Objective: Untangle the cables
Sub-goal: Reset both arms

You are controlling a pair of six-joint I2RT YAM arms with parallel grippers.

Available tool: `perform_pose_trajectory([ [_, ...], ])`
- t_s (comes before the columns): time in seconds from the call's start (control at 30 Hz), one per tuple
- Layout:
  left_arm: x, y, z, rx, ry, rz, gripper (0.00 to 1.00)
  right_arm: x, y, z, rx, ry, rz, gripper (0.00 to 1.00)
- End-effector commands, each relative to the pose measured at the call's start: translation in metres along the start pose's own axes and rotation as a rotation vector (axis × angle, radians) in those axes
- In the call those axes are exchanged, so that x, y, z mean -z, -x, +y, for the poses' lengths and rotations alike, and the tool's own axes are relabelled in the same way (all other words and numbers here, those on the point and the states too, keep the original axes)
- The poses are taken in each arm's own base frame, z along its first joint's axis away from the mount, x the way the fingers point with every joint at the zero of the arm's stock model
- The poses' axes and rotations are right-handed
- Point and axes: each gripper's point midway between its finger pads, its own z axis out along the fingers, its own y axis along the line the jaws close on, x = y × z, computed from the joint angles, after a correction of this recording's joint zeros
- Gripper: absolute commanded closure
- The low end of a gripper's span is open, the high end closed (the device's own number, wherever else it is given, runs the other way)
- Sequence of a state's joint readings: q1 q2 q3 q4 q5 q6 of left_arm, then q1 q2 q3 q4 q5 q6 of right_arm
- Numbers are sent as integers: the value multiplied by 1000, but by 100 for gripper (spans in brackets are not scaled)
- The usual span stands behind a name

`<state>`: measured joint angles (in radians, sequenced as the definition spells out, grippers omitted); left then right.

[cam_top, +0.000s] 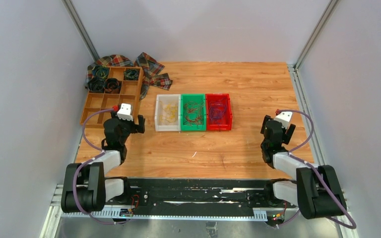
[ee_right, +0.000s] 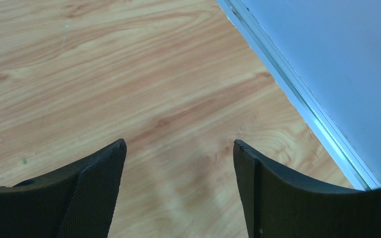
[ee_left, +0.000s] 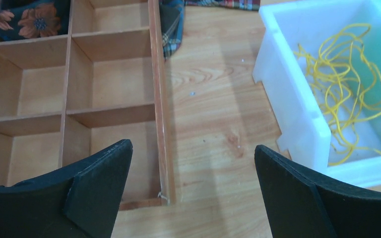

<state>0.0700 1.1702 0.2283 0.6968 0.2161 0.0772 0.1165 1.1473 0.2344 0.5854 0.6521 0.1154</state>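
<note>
The cables lie sorted by colour in three small bins at the table's middle. Yellow wires [cam_top: 168,115] are in the white bin [cam_top: 157,113], red-brown wires [cam_top: 193,114] in the green bin [cam_top: 193,95], purple wires [cam_top: 218,112] in the red bin [cam_top: 229,112]. The left wrist view shows the yellow wires [ee_left: 345,89] loose in the white bin [ee_left: 287,99]. My left gripper [cam_top: 128,120] [ee_left: 192,148] is open and empty, between the wooden tray and the white bin. My right gripper [cam_top: 279,124] [ee_right: 179,144] is open and empty over bare wood at the right.
A wooden compartment tray [cam_top: 140,94] [ee_left: 158,99] stands at the back left, with black rolls [cam_top: 104,83] in its far cells and plaid cloth [cam_top: 151,67] behind it. A small white scrap [cam_top: 194,154] lies on the table. The right wall rail [ee_right: 297,94] runs close to my right gripper.
</note>
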Motion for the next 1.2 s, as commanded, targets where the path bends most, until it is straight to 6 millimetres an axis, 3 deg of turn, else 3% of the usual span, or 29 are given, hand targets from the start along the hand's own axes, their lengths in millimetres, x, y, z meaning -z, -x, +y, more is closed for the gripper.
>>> perform_pose_trajectory([
  [0.0,-9,32,1,19,-3,-156,2,-10,25,9,-37,34,-122,21],
  [0.13,-19,25,1,11,2,-144,2,-15,27,24,21,108,-160,20],
  [0.23,-9,6,-5,-19,15,-121,2,-7,27,44,89,181,-171,20],
  [0.33,3,21,-12,-62,43,-255,2,-6,31,46,125,161,-210,19],
  [0.43,-14,10,3,-29,113,-110,2,-9,27,50,128,196,-195,19],
  [0.47,-18,14,7,-10,134,-123,2,-10,15,54,118,248,-158,18],
  [0.57,-18,11,7,-6,137,-109,2,-10,21,54,101,257,-237,17],
  [0.73,-17,12,9,1,149,-121,2,-20,16,52,90,248,-139,16],
  [1.17,-17,13,9,2,151,-127,2,-20,17,53,92,251,-151,15],
])
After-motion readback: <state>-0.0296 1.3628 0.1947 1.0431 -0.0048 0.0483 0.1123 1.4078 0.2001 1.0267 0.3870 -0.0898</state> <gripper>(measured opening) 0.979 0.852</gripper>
